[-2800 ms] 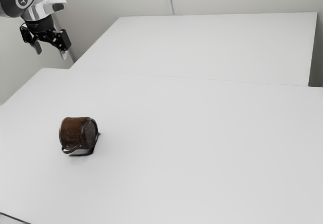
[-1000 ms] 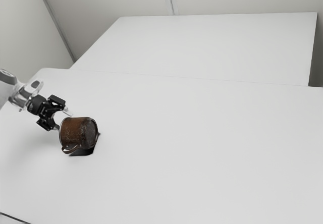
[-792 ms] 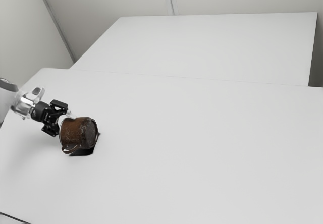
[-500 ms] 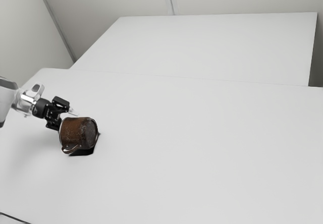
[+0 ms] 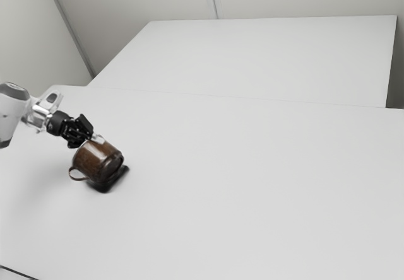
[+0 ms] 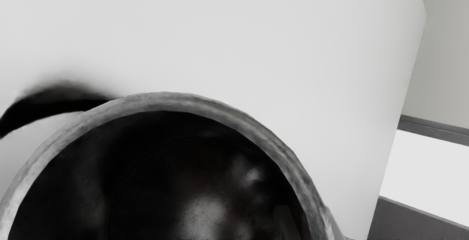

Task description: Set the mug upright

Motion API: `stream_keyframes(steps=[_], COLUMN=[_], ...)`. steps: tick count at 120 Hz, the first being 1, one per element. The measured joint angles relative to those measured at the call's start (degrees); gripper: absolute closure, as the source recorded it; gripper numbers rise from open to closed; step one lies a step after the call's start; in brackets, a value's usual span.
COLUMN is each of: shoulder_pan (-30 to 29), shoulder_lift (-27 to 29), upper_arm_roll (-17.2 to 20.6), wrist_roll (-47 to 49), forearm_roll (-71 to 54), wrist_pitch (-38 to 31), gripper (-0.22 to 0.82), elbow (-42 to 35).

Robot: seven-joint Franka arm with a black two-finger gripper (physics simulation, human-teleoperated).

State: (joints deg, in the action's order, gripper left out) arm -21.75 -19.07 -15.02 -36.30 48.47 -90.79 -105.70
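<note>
While our gripper clamps the mug by its rim, one finger inside and one outside, the mug's body tilts downward beyond our fingertips.

pincer at brown mug | mug tilted | handle toward the exterior view's left

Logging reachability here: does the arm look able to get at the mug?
Apparently yes: the end effector is at the mug, one finger inside its open mouth, the other outside.

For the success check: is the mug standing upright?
No, the mug is tilted, its base facing the exterior view's lower right.
</note>
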Motion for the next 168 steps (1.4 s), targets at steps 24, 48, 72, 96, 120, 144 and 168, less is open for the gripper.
stream_keyframes(steps=[24, 48, 72, 96, 120, 144, 168], shoulder_pan=[5.8, 12.5, 18.2, 18.6, 20.3, 20.5, 20.6], shoulder_lift=[6.6, 12.5, 15.6, 15.3, 13.8, 10.5, 10.3], upper_arm_roll=[1.5, 6.2, 10.7, 12.3, 14.0, 14.3, 14.6], wrist_roll=[1.9, 8.4, 18.3, 27.5, 35.1, 40.8, 44.4], forearm_roll=[-13.7, -28.5, -36.9, -40.9, -41.9, -42.3, -42.7], wrist_pitch=[-5.9, -13.8, -23.1, -28.6, -31.7, -33.9, -34.6], gripper=[0.76, 0.77, 0.77, 0.77, 0.77, 0.77, 0.43], elbow=[-0.7, -6.0, -11.8, -13.1, -13.3, -13.2, -12.7])
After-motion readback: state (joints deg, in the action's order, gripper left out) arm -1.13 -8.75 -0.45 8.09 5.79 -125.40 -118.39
